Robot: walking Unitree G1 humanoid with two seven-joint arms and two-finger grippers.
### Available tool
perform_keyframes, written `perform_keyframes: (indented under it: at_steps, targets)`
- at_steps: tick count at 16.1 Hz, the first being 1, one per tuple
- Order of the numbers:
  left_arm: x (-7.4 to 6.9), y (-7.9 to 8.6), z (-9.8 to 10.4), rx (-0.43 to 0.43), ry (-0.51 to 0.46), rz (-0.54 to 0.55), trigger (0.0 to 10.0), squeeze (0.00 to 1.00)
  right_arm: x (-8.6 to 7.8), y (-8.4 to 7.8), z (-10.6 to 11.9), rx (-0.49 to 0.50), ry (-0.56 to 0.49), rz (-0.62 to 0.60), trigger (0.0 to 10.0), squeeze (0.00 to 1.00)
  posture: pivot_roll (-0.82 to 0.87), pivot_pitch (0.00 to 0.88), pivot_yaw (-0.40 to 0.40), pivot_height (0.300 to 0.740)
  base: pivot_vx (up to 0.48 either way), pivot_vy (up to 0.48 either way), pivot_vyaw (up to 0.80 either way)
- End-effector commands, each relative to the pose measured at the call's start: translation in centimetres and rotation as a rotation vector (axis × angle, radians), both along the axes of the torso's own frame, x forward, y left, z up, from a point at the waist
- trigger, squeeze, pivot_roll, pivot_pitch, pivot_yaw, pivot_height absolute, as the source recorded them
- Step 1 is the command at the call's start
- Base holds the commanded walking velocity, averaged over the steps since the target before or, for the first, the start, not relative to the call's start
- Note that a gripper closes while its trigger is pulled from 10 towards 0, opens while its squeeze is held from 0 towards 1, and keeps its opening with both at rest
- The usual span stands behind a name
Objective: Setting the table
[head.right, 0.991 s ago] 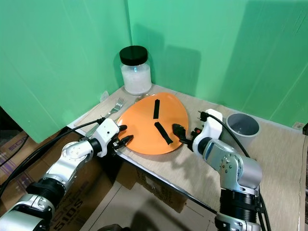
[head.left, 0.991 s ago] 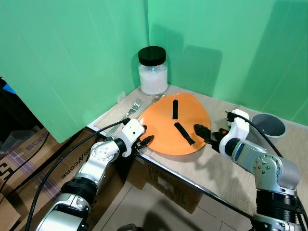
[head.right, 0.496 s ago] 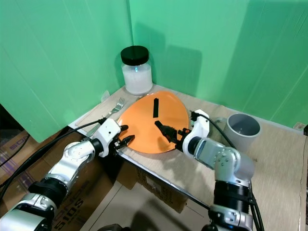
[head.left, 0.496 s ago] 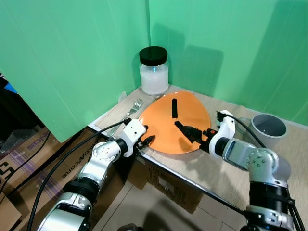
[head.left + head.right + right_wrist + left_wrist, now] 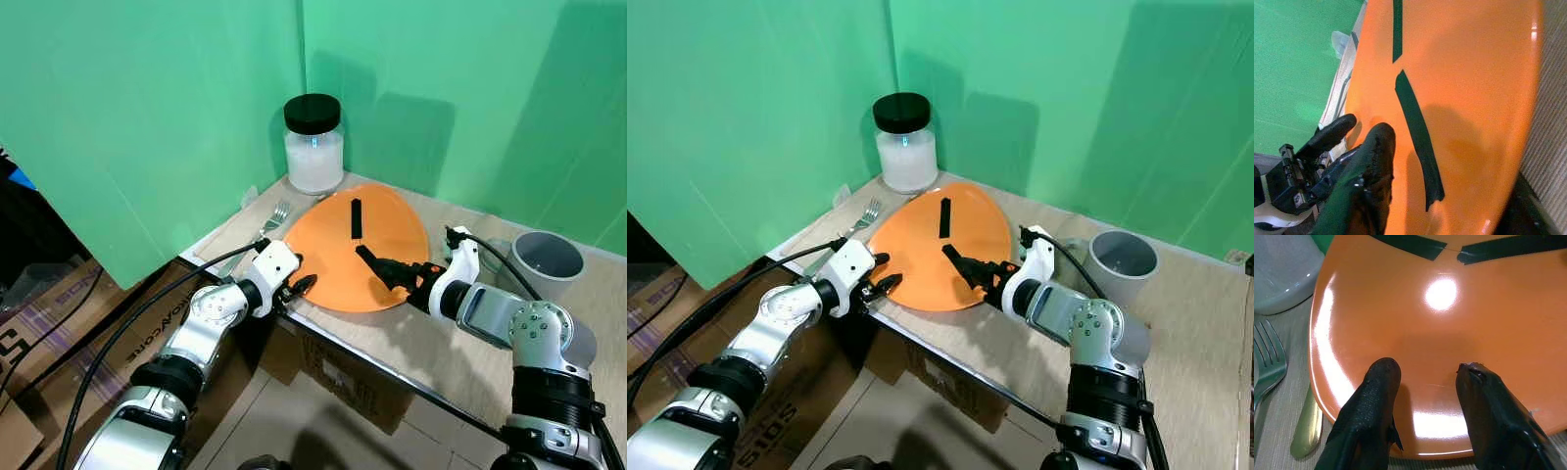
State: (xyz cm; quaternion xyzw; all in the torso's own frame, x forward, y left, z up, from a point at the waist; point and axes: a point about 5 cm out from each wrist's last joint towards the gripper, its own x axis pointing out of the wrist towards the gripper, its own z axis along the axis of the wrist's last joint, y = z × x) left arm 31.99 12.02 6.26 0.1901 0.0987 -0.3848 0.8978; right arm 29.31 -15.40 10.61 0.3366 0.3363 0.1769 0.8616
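- My right claw (image 5: 982, 273) reaches in over the right side of the orange plate (image 5: 921, 257) — one finger lies across the plate's top face, the other is under the rim, so it pinches the plate's edge.
- My left claw (image 5: 297, 284) sits at the plate's near-left rim; in the left wrist view both fingertips (image 5: 1382, 382) rest on the orange surface with a gap between them, spread, nothing gripped.
- The plate carries two black tape strips (image 5: 356, 218) near its middle, one behind the other, and lies at the left end of the bench (image 5: 1205, 333), close to the front edge.
- A fork (image 5: 274, 217) lies on the bench just beside the plate's left rim; a gold-coloured utensil handle (image 5: 1307, 425) peeks out beside it, touching the plate's edge.
- Behind the plate stands a glass jar (image 5: 313, 145) with a black lid and white contents, in the corner of the green backdrop (image 5: 147, 108).
- A grey cup (image 5: 1122, 260) stands to the right — near my right forearm, apart from the plate.
- Cardboard boxes (image 5: 59, 304) sit on the floor below the bench.
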Motion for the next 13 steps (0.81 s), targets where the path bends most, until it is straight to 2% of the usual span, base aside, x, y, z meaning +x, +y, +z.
perform_keyframes:
  at_steps: [1, 8, 11, 13]
  targets:
    - [-0.4, 0.2, -1.0, 0.042, 0.048, -0.001, 10.0, 0.00, 0.2, 0.4, 0.6, 0.023, -0.031, 0.020, 0.0, 0.00, -0.13, 0.000, 0.087, 0.740, 0.000, 0.000, 0.00]
    - [0.3, 0.3, -0.4, 0.043, 0.017, 0.023, 10.0, 0.00, 0.2, 0.1, 1.2, 0.041, -0.086, 0.030, 0.0, 0.00, -0.13, 0.000, 0.100, 0.740, 0.000, 0.000, 0.00]
    - [1.0, 0.2, 0.7, -0.021, -0.030, 0.072, 10.0, 0.00, 0.2, -0.2, 1.5, 0.041, -0.096, 0.027, 0.0, 0.00, -0.13, 0.000, 0.102, 0.740, 0.000, 0.000, 0.00]
    - [1.8, -0.2, 2.6, -0.079, -0.109, 0.072, 10.0, 0.00, 0.2, -0.3, 1.7, 0.045, -0.114, 0.012, 0.0, 0.00, -0.13, 0.000, 0.109, 0.740, 0.000, 0.000, 0.00]
